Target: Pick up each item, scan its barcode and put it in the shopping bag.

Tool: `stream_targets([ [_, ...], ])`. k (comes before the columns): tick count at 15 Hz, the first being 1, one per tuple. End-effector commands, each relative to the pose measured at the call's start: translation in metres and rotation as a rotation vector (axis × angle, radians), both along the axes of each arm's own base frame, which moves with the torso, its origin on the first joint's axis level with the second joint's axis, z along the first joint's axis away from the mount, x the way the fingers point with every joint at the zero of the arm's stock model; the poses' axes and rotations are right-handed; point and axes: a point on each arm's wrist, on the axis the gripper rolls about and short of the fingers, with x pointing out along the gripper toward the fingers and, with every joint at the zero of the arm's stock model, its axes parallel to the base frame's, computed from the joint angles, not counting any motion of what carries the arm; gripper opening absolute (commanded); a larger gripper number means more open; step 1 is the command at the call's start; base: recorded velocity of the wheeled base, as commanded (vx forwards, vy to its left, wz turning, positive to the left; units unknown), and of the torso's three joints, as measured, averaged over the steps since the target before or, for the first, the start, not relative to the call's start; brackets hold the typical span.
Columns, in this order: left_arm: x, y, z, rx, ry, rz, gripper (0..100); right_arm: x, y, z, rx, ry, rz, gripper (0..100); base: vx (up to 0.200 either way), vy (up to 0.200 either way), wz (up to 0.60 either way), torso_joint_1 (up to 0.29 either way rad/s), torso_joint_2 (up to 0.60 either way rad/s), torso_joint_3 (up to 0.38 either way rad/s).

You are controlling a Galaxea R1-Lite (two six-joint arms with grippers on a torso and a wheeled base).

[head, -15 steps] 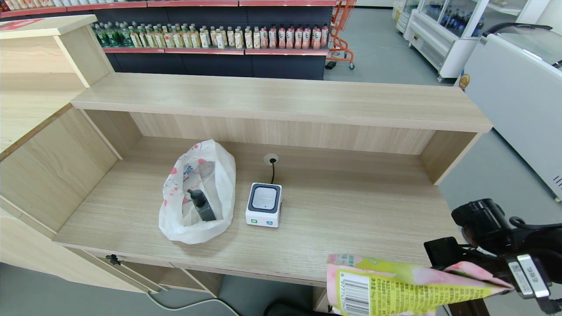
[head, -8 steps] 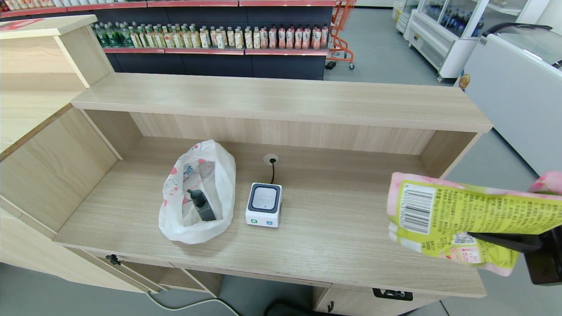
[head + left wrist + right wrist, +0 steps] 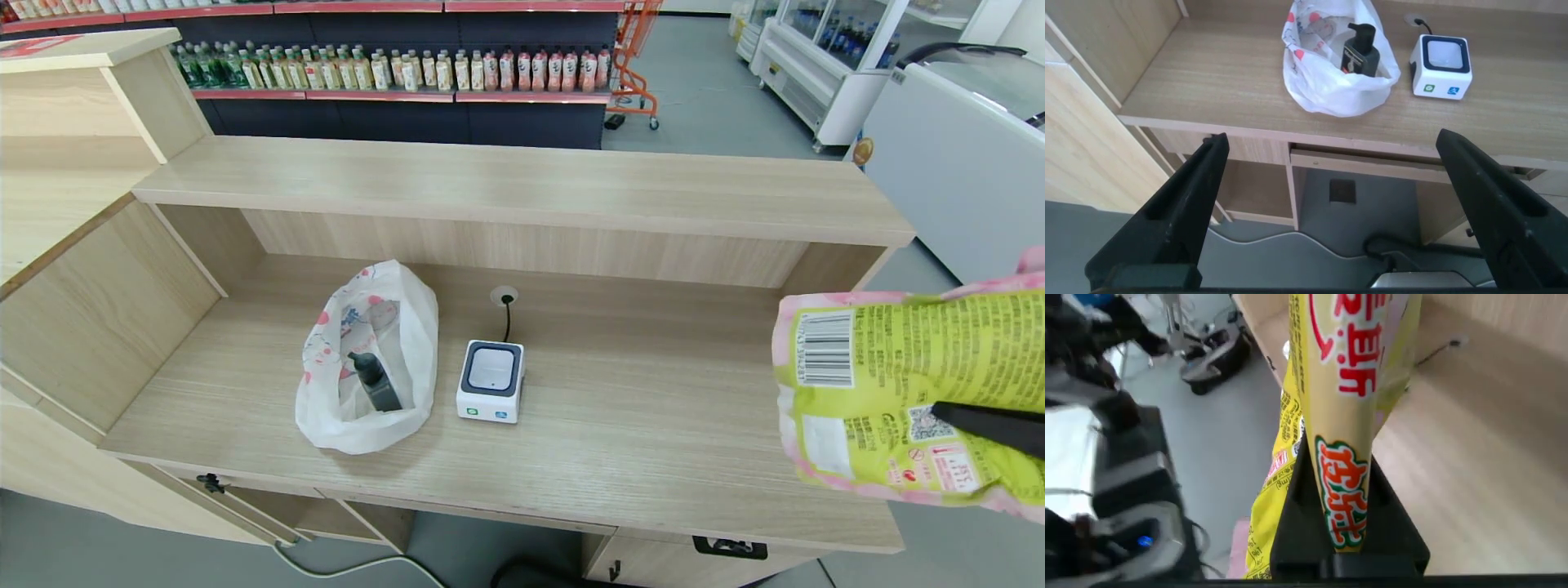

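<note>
A yellow-green and pink snack packet (image 3: 906, 392) hangs over the counter's right end, its barcode (image 3: 824, 349) turned toward the head camera. My right gripper (image 3: 1346, 508) is shut on it; one dark finger (image 3: 992, 426) crosses the packet's face. The white barcode scanner (image 3: 490, 380) sits mid-counter, window up. Left of it the white shopping bag (image 3: 367, 359) lies open with a dark pump bottle (image 3: 375, 382) inside. My left gripper (image 3: 1331, 216) is open, fingers (image 3: 1180, 216) wide apart, held out in front of the counter higher than its front edge, with bag (image 3: 1339, 69) and scanner (image 3: 1441, 65) ahead.
The wooden counter (image 3: 653, 408) has a raised upper shelf (image 3: 522, 184) at the back and a side wall on the left. A cable runs from the scanner to a hole (image 3: 504, 295). White freezers (image 3: 963, 163) stand at the right.
My right gripper carried the packet up and further right. The packet's barcode end rose from above the counter's front edge to higher above the counter.
</note>
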Motion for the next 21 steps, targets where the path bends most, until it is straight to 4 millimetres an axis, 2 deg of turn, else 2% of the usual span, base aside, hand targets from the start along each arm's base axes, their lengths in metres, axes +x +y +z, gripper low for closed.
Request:
stream_targets([
  [1,0.0,0.0,0.0,-0.002,-0.001,0.0,100,0.0,-0.003,0.045,0.154,0.351,-0.236,0,0.0,0.0,0.0,0.0,0.0,0.0],
  [3,0.0,0.0,0.0,0.0,-0.001,0.0,100,0.019,0.014,0.059,0.281,0.6,-0.475,0,0.0,0.0,0.0,0.0,0.0,0.0],
  [4,0.0,0.0,0.0,0.0,-0.001,0.0,100,0.025,0.03,0.056,0.305,0.673,-0.6,0,0.0,0.0,0.0,0.0,0.0,0.0],
  [6,0.0,0.0,0.0,0.0,-0.001,0.0,100,0.033,0.058,0.033,0.248,0.762,-0.816,0,0.0,0.0,0.0,0.0,0.0,0.0],
  [9,0.0,0.0,0.0,0.0,-0.001,0.0,100,0.026,0.083,0.016,0.19,0.842,-0.917,0,0.0,0.0,0.0,0.0,0.0,0.0],
  [11,0.0,0.0,0.0,0.0,0.001,0.0,100,0.018,0.103,0.014,0.061,0.732,-0.965,0,0.0,0.0,0.0,0.0,0.0,0.0],
  [13,0.0,0.0,0.0,0.0,-0.001,0.0,100,0.012,0.102,0.002,-0.192,0.616,-1.059,0,0.0,0.0,0.0,0.0,0.0,0.0],
  [15,0.0,0.0,0.0,0.0,-0.001,0.001,100,0.005,0.098,-0.005,-0.369,0.604,-1.083,0,0.0,0.0,0.0,0.0,0.0,0.0],
  [21,0.0,0.0,0.0,0.0,-0.001,0.0,100,0.0,0.095,0.0,-0.567,0.443,-1.059,0,0.0,0.0,0.0,0.0,0.0,0.0],
])
